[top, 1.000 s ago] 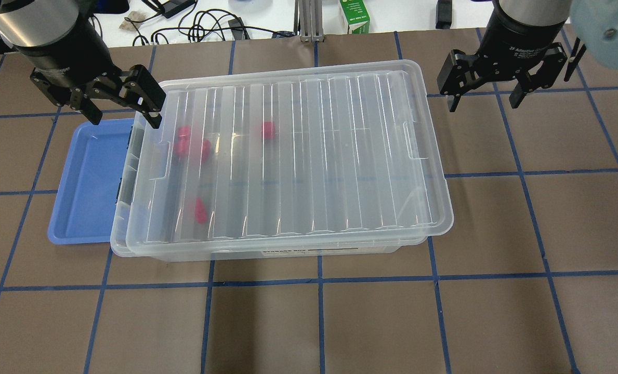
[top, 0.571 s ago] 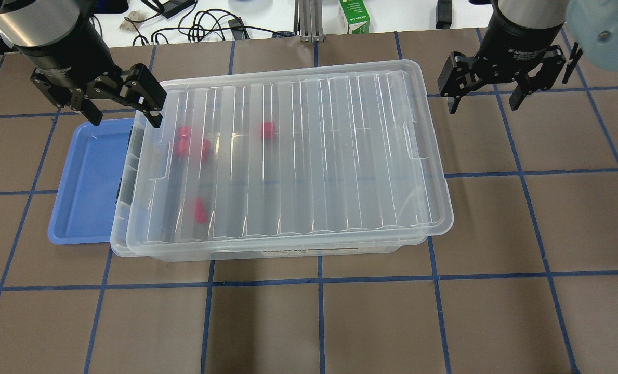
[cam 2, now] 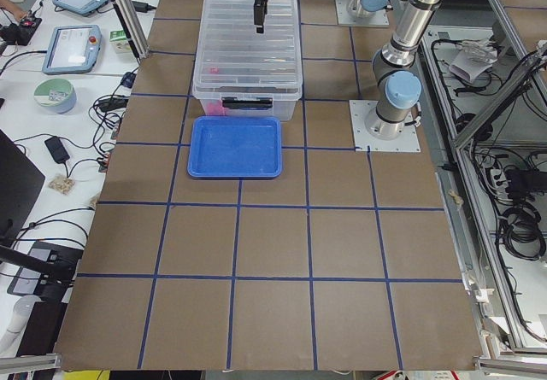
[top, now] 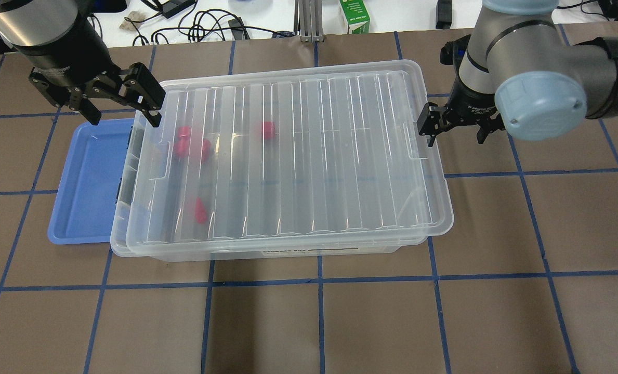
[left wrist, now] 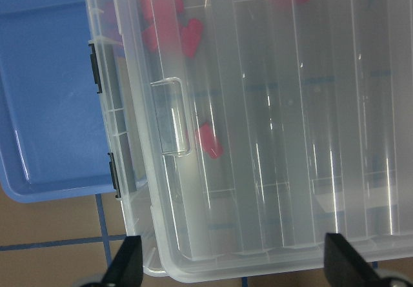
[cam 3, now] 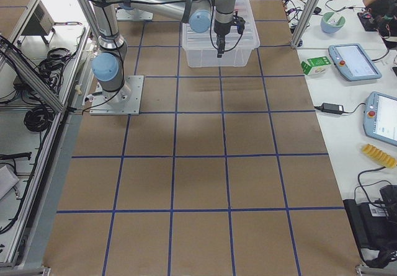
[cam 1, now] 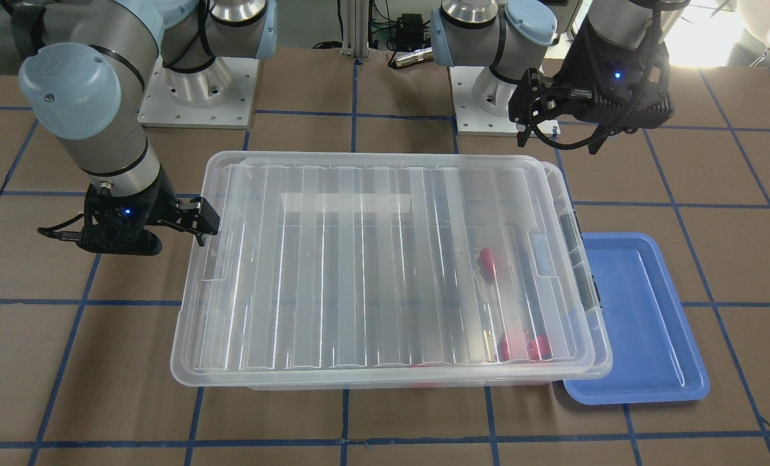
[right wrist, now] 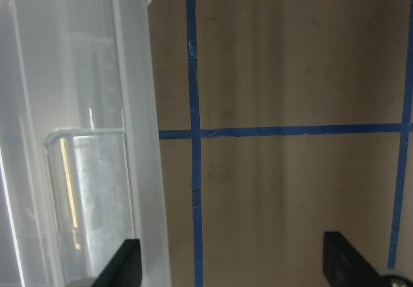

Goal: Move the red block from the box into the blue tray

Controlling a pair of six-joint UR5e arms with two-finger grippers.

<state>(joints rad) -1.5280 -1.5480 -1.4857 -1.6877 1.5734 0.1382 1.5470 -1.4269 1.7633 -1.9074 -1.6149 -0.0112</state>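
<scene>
**Both arms at the box (top: 225, 253), no grasp made.** The left gripper (top: 124, 118) hangs empty with its jaws spread wide. It is over the left end of the box, beside the blue tray (top: 88, 176). The right gripper (top: 455, 137) is likewise spread and empty. It is low at the opposite end of the box, and in its wrist view one finger sits just beside the lid's end tab (right wrist: 87, 190).

The lid is on, so every red piece lies sealed beneath it. I take the red block (top: 199, 210) to be the lone piece at the box's left end — apart from the red cluster (top: 192, 144) farther from the robot and from a stray piece (top: 268, 130) nearer the middle.

From the left gripper the block lies slightly inward, below the lid. Its long axis appears to run roughly near-to-far, narrower end toward the robot.

The tray sits just beside that same end of the box. I therefore judge the left arm the nearer one for both pick and placement — the right gripper is well apart from the block. No pick is possible until the lid comes off.
</scene>
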